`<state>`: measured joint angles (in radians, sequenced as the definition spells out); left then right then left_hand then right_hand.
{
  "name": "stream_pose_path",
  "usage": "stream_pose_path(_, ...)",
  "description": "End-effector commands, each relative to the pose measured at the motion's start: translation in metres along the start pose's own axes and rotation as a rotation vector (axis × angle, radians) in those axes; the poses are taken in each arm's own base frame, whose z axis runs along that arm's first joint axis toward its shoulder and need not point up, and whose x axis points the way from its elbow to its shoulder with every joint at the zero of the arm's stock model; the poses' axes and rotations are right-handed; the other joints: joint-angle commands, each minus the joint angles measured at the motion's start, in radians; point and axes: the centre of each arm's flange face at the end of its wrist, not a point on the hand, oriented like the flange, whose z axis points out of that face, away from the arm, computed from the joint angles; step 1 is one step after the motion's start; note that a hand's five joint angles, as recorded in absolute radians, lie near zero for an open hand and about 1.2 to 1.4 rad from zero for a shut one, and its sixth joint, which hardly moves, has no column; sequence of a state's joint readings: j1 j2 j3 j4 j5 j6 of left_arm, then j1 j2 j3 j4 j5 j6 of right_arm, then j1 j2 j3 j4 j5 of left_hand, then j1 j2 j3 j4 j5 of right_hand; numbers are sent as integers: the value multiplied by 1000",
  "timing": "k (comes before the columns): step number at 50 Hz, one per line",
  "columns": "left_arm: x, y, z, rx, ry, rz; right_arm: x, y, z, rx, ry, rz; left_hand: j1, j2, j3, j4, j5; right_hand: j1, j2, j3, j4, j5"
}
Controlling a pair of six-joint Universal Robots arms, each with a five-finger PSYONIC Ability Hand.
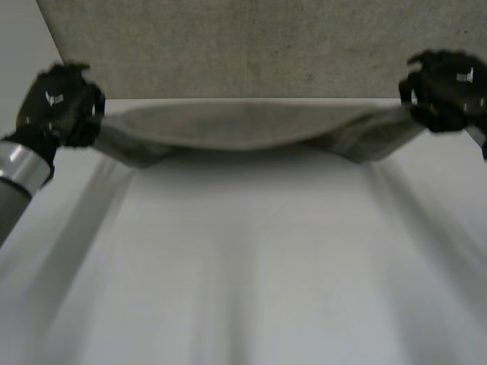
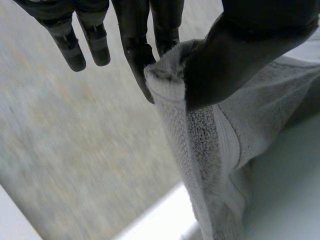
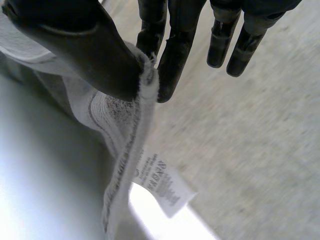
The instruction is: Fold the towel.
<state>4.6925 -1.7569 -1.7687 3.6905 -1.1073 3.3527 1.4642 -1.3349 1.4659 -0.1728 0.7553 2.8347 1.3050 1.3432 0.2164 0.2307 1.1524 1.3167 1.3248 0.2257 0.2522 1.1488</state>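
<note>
Head view, towel: the towel (image 1: 243,125) hung in a slack band across the upper frame, above the far edge of the white counter (image 1: 243,266).
Head view, hands: the left hand (image 1: 61,103) was at upper left and the right hand (image 1: 445,90) at upper right, one at each end.
Left wrist view: thumb and fingers pinched a bunched corner.
Right wrist view: thumb and fingers pinched the other corner, with a care label (image 3: 160,182) dangling below.
Progress: both corners were gripped and lifted. Judging by that, no fold was laid yet, so the folding itself remained.

One bit of text afaik: a small white tag (image 3: 162,185) sewn to the towel (image 3: 117,125) edge, hanging off the hem. It's got a few lines of dark print, but they're too blurry and tiny to read tbh.
</note>
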Motion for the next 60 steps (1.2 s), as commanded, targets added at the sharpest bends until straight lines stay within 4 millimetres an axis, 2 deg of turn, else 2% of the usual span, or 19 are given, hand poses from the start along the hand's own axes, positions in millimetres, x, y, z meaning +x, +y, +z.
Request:
stream_pose_path(1, 8, 23, -31, -108, 34, -22, -3, 26, -32, -67, -40, 18, 91, 53, -42, -56, 69, 80, 71, -51, -78, 73)
stream_pose_path(3, 19, 16, -49, -142, 70, -48, -6, 24, -44, -76, -42, 39, 91, 53, -42, -56, 69, 80, 71, -51, -78, 73)
stream_pose_path(7, 26, 6, -61, -178, 93, -80, -7, 14, -55, -78, -40, 47, 91, 53, -42, -56, 69, 80, 71, -51, -78, 73)
stream_pose_path(11, 27, -17, -77, -220, 93, -108, 7, -10, -77, -88, -1, 59, 91, 53, -42, -56, 69, 80, 71, -51, -78, 73)
stream_pose_path(17, 24, -36, -84, -247, 91, -123, 17, -27, -90, -64, -42, 82, 91, 53, -42, -56, 69, 80, 71, -51, -78, 73)
stream_pose_path(23, 16, -41, -77, -246, 82, -119, 23, -16, -85, -75, -49, 107, 91, 53, -42, -56, 69, 80, 71, -51, -78, 73)
stream_pose_path(25, 14, -34, -71, -263, 80, -131, 29, 4, -68, -110, -43, 137, 91, 53, -42, -56, 69, 80, 71, -51, -78, 73)
stream_pose_path(26, 11, -23, -64, -287, 82, -139, 29, 4, -68, -110, -43, 137, 91, 53, -42, -56, 69, 80, 71, -51, -78, 73)
stream_pose_path(27, 12, -13, -56, -306, 94, -150, 29, 14, -55, -131, -41, 145, 91, 53, -42, -56, 69, 80, 71, -51, -78, 73)
stream_pose_path(28, 12, -13, -56, -306, 94, -150, 29, 14, -55, -131, -41, 145, 91, 53, -42, -56, 69, 80, 71, -51, -78, 73)
stream_pose_path(30, 15, 4, -41, -342, 121, -173, 27, 29, -31, -176, -36, 136, 91, 53, -42, -56, 69, 80, 71, -51, -78, 73)
stream_pose_path(31, 15, 4, -41, -342, 121, -173, 27, 30, -31, -176, -36, 136, 91, 53, -42, -56, 69, 80, 71, -51, -78, 73)
stream_pose_path(33, 18, 12, -33, -360, 125, -177, 26, 48, -11, -222, -38, 125, 91, 53, -42, -56, 69, 80, 71, -51, -78, 73)
stream_pose_path(35, 23, 35, -16, -414, 112, -179, 26, 58, -4, -251, -35, 120, 91, 53, -42, -56, 69, 80, 71, -51, -78, 73)
stream_pose_path(41, 22, 59, 5, -465, 45, -156, 24, 81, 20, -300, -55, 67, 91, 53, -42, -56, 69, 80, 71, -51, -78, 73)
stream_pose_path(43, 19, 73, 14, -485, 13, -149, 23, 86, 26, -311, -48, 64, 91, 53, -42, -56, 69, 80, 71, -51, -78, 73)
stream_pose_path(49, 21, 86, 26, -481, 2, -145, 9, 99, 49, -310, -21, 8, 91, 53, -42, -56, 69, 80, 71, -51, -78, 73)
stream_pose_path(51, 28, 89, 33, -453, 17, -133, 6, 102, 55, -288, -12, -19, 91, 53, -42, -56, 69, 80, 71, -51, -78, 73)
stream_pose_path(60, 26, 92, 50, -322, -22, -82, 13, 112, 76, -217, 132, -131, 91, 53, -42, -56, 69, 80, 71, -51, -78, 73)
